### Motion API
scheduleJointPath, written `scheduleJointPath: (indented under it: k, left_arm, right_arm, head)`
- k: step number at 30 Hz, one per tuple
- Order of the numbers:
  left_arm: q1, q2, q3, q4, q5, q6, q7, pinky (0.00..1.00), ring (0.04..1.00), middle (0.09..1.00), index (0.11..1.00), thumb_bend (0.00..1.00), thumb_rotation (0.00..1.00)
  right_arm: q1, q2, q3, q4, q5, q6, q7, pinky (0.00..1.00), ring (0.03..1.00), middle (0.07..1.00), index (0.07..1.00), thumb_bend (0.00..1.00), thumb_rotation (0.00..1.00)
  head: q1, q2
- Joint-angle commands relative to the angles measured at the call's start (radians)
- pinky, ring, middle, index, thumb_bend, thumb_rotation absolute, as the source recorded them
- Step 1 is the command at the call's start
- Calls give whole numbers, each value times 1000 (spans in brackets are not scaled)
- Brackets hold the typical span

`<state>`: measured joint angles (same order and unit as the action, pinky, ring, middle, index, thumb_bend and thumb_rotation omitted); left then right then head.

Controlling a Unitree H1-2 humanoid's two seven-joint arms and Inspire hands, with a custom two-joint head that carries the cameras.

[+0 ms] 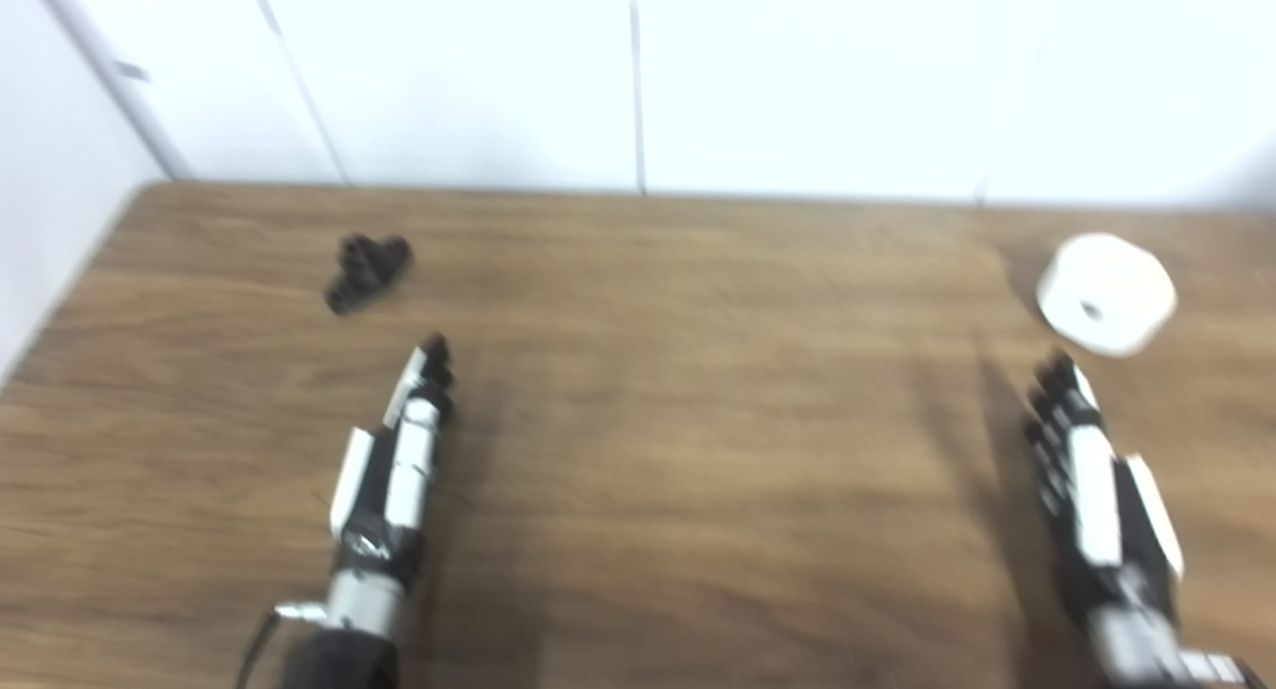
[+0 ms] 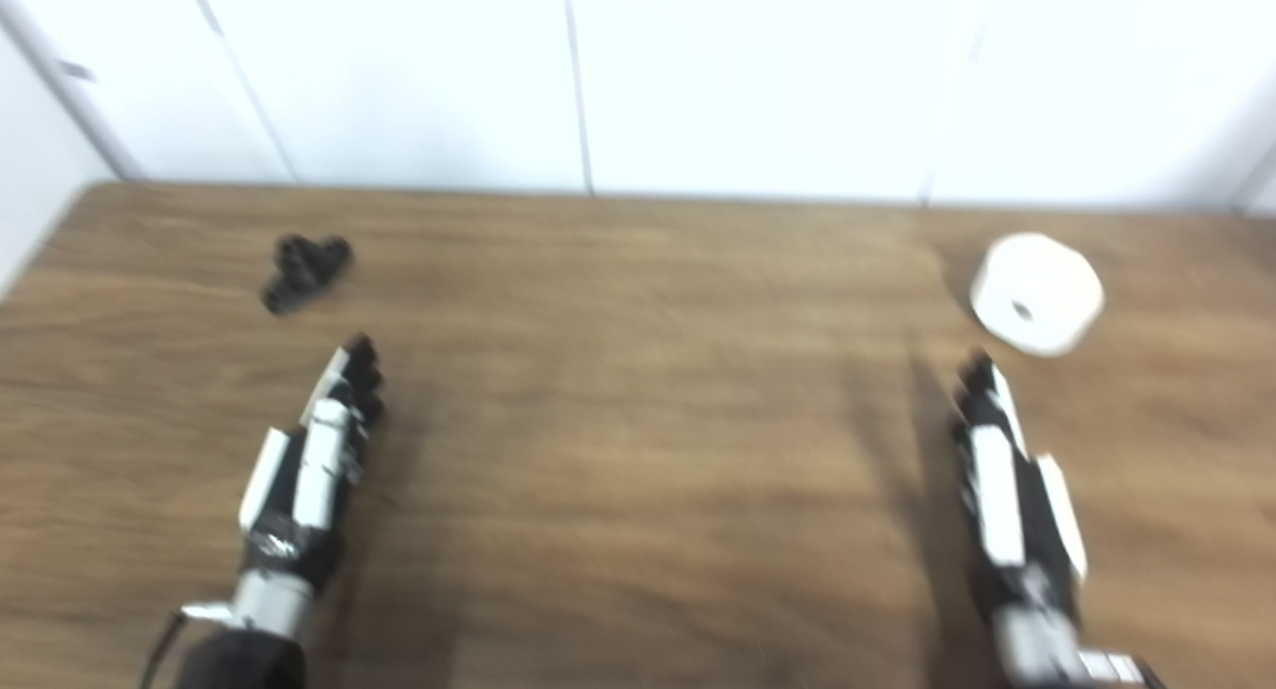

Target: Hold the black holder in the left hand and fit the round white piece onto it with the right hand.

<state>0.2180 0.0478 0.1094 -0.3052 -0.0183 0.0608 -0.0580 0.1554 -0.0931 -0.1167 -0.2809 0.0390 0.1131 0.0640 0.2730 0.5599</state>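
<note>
The left hand (image 1: 394, 460) reaches forward, fingers straight, empty, just short of the small black plastic holder (image 1: 367, 268); the right hand (image 1: 1092, 480) lies likewise extended and empty, near the round white piece (image 1: 1107, 292); both things rest apart on the brown wooden surface (image 1: 698, 420) before white wall panels (image 1: 638, 71).

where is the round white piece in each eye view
Left eye view: the round white piece lies far right on the table, just beyond the right hand.
Right eye view: it sits a little further in from the right edge, in the same spot past that hand.
Shared landmark: the black holder at far left.
</note>
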Motion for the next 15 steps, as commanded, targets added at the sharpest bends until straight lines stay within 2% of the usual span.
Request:
scheduleJointPath:
  k: [1,8,15]
  left_arm:
    - [37,-8,-14,0,17,-39,10,1000,1000,1000,1000,379,1000]
    - [34,-15,-31,21,27,-51,30,1000,1000,1000,993,355,1000]
    - [34,-8,-38,27,28,-48,31,1000,1000,1000,1000,425,949]
  right_arm:
    - [14,-24,-4,-9,19,-44,13,1000,1000,1000,1000,584,1000]
    - [9,-25,-10,4,35,-50,21,1000,1000,1000,1000,608,1000]
    - [7,-24,-7,12,32,-54,21,1000,1000,1000,1000,612,1000]
  head:
    - [7,-5]
    - [5,-23]
    - [-6,-29]
